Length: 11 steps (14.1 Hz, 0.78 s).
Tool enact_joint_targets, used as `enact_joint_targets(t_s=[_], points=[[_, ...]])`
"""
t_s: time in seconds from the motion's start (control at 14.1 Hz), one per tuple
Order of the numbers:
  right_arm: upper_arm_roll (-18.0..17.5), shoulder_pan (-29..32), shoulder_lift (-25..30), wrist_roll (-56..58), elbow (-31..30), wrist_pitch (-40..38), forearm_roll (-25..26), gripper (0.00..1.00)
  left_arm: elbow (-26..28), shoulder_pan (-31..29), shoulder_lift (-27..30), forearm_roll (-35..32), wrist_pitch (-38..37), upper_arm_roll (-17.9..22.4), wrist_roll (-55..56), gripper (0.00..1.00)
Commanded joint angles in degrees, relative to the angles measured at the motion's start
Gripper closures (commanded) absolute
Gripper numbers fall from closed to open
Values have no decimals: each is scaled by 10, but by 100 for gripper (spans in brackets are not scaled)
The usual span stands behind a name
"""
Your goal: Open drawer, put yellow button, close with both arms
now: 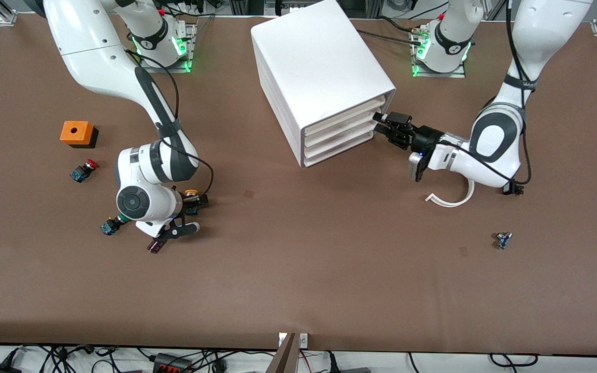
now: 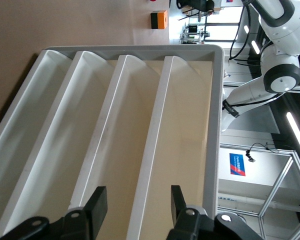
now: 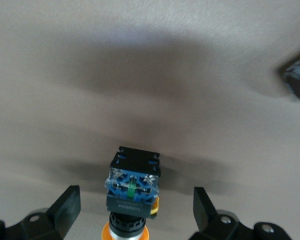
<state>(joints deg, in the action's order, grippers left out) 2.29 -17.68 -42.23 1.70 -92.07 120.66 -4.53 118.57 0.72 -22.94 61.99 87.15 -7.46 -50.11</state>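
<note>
The white cabinet [image 1: 319,67] stands near the arms' bases, its four drawers pushed in. My left gripper [image 1: 380,124] is at the front of the uppermost drawer [image 1: 344,115]. In the left wrist view this gripper [image 2: 137,205] is open, its jaws straddling the drawer's front lip [image 2: 152,150] with gaps on both sides. The yellow button [image 1: 191,194] lies on the table toward the right arm's end. My right gripper [image 1: 194,213] is low over it. In the right wrist view that gripper [image 3: 137,210] is open around the yellow button [image 3: 132,192], not touching it.
Toward the right arm's end sit an orange box [image 1: 76,133], a red-capped switch [image 1: 84,170] and a green-capped switch [image 1: 109,226]. A white curved strip [image 1: 451,199] and a small part [image 1: 503,240] lie under and near the left arm.
</note>
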Motion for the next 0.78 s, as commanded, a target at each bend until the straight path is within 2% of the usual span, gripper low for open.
enact_joint_targets(t_s=[0.0,0.14,0.36,0.43,0.5,0.57,0.64,0.71], points=[[3,-6,-4,-2,4,0,-12,0,25,0,1,32,5,-19,-26,42],[3,-6,-7,-2,4,1,-12,10,45,0,3,42,7,-30,-52,47],[3,-5,-10,-2,4,6,-12,31,54,0,2,48,7,-31,-67,67],[3,-5,-10,-2,4,6,-12,46,54,1,0,48,7,-31,-67,76],[3,-6,-9,-2,4,5,-12,60,54,1,-1,48,12,-31,-67,76],[3,-6,-8,-2,6,5,-12,81,54,1,-2,48,14,-31,-67,79],[3,-6,-5,-2,9,1,-12,94,54,2,-2,48,15,-31,-67,89],[3,-6,2,-1,15,-1,-12,100,53,2,-1,48,15,-31,-67,95]])
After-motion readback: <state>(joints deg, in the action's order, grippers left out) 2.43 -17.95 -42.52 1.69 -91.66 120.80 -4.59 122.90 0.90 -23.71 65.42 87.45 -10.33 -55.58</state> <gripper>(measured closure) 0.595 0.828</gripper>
